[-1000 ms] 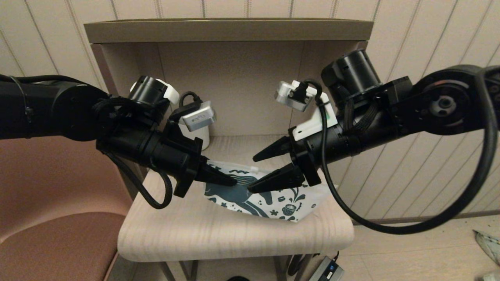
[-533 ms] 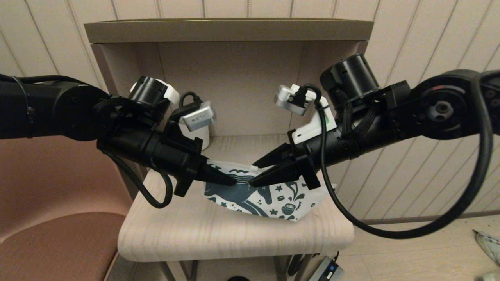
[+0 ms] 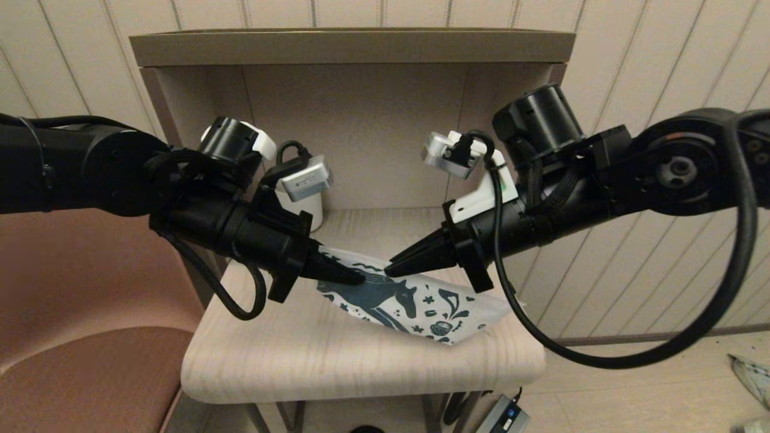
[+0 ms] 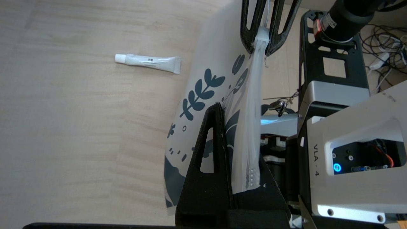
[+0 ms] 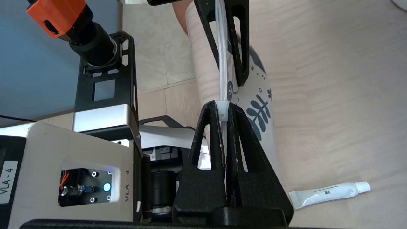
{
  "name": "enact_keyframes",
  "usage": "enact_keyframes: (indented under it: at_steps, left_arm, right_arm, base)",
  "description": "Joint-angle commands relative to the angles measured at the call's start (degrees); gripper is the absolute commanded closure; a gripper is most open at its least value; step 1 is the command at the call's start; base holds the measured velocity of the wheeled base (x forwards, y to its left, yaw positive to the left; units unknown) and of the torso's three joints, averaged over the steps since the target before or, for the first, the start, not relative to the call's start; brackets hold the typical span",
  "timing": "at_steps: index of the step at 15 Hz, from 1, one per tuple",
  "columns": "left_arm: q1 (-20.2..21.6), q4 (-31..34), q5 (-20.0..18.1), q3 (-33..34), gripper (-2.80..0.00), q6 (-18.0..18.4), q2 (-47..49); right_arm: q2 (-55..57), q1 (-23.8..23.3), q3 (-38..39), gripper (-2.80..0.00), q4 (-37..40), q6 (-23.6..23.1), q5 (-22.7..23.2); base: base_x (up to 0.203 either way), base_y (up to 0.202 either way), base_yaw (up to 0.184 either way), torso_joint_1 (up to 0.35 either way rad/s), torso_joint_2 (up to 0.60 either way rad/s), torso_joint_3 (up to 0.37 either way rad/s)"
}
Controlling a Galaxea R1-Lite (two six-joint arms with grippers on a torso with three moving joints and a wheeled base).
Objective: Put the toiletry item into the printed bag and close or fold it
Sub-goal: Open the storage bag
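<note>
The printed bag point(image 3: 421, 304), white with a dark teal horse and flowers, is held up off the pale wooden table point(image 3: 301, 355) between both arms. My left gripper point(image 3: 359, 278) is shut on the end of the bag's top edge point(image 4: 251, 143). My right gripper point(image 3: 390, 271) is shut on the white zipper slider point(image 5: 223, 111), a short way along the same edge. The toiletry item, a small white tube point(image 4: 148, 61), lies on the table behind the bag and outside it, also showing as the tube point(image 5: 330, 192) in the right wrist view. It is hidden in the head view.
A white mug point(image 3: 308, 211) stands at the back left of the shelf nook, behind my left wrist. A brown seat point(image 3: 90, 337) is to the left of the table. A grey power adapter point(image 3: 505, 415) lies on the floor below the table's front right.
My right gripper, open a second ago, has closed on the zipper slider. The bag's top edge is now stretched between both grippers and its printed face leans flatter.
</note>
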Motion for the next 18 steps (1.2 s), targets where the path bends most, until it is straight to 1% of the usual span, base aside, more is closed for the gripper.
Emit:
enact_keyframes:
  at_steps: [1, 9, 13, 15, 18]
  left_arm:
    - [0.33, 0.16, -0.71, -0.16, 0.00, 0.22, -0.04]
    - [1.65, 0.07, -0.93, -0.24, 0.00, 0.22, -0.48]
    - [2.48, 0.09, -1.10, -0.25, 0.00, 0.20, -0.83]
    - [3.01, 0.31, -2.90, -0.25, 0.00, 0.14, -1.18]
    - [3.85, 0.33, -3.13, -0.16, 0.00, 0.13, -1.73]
  right_arm:
    - [-0.48, -0.17, 1.25, 0.00, 0.11, -0.18, 0.05]
    - [-5.71, -4.62, 8.34, 0.00, -0.30, -0.92, 0.00]
    - [-9.49, -8.53, 13.25, 0.00, -2.59, -1.34, 0.49]
    - [-10.51, -9.65, 14.33, 0.00, -2.60, -1.49, 0.54]
    - [-12.79, -11.14, 16.56, 0.00, -2.63, -1.71, 0.61]
  base:
    - [0.000, 0.000, 0.000, 0.000, 0.00, 0.000]
    - [0.000, 0.000, 0.000, 0.000, 0.00, 0.000]
    - [0.000, 0.000, 0.000, 0.000, 0.00, 0.000]
    - [0.000, 0.000, 0.000, 0.000, 0.00, 0.000]
    - [0.000, 0.000, 0.000, 0.000, 0.00, 0.000]
